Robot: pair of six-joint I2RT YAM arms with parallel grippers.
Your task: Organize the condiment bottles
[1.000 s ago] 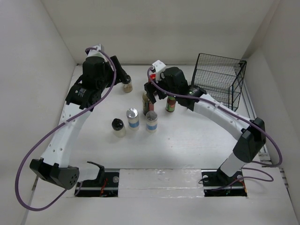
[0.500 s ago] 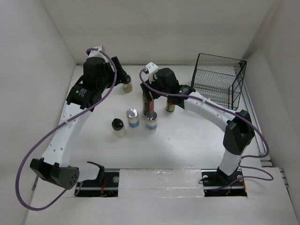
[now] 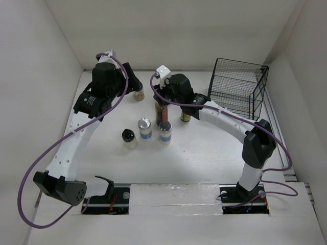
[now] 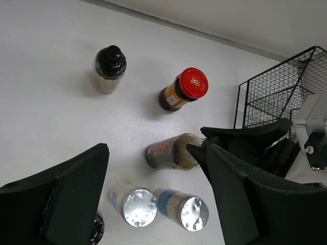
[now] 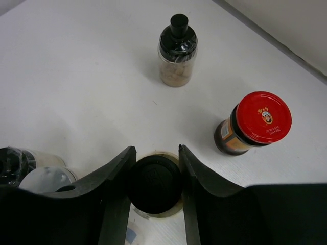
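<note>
My right gripper [image 5: 157, 149] is shut on the black cap of the brown sauce bottle [image 5: 153, 185], one finger on each side; the same bottle [image 3: 159, 111] stands mid-table under that gripper [image 3: 162, 103]. A red-lidded dark jar [image 5: 254, 123] and a black-capped jar [image 5: 177, 52] stand beyond it. Two silver-capped blue-labelled shakers [image 3: 145, 127] [image 3: 165, 131] and another black-capped jar [image 3: 129, 138] sit nearer the front. A green-capped bottle [image 3: 186, 116] is right of the sauce bottle. My left gripper [image 4: 156, 153] hangs open and empty high above the shakers [image 4: 138, 206].
The black wire basket [image 3: 238, 92] stands at the back right, close to the right arm's elbow. White walls close in the table at the back and on both sides. The left arm's head [image 3: 107, 84] hovers by the back-left jar [image 3: 139, 94].
My right gripper has shifted left and back over the sauce bottle, and its jaws have closed from wide open onto the cap. The left arm has hardly moved.
</note>
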